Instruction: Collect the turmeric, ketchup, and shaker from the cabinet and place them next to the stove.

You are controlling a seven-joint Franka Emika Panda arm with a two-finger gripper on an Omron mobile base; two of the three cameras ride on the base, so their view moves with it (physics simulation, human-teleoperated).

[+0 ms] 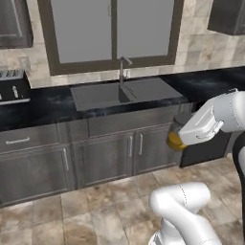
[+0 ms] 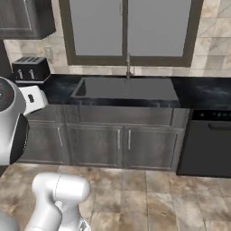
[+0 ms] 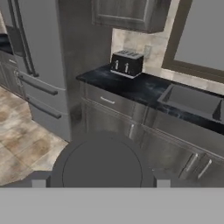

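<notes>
Turmeric [image 3: 101,164] sits pinched in your gripper [image 3: 100,183]. In the hand view its round dark lid fills the gap, with one fingertip [image 3: 38,183] at 9 o'clock of it and the other at 3 o'clock, both tight against its sides. From the left base view you see the jar's orange body hanging off the hand, in front of the base cabinet doors [image 1: 136,148]. Past the lid, at 12 o'clock in the hand view, runs the black counter [image 3: 131,87] with the toaster [image 3: 126,63] on it. The sink [image 3: 192,101] lies at 2 o'clock, the fridge [image 3: 39,65] at 10 o'clock, and the window [image 3: 201,35] furthest back.
</notes>
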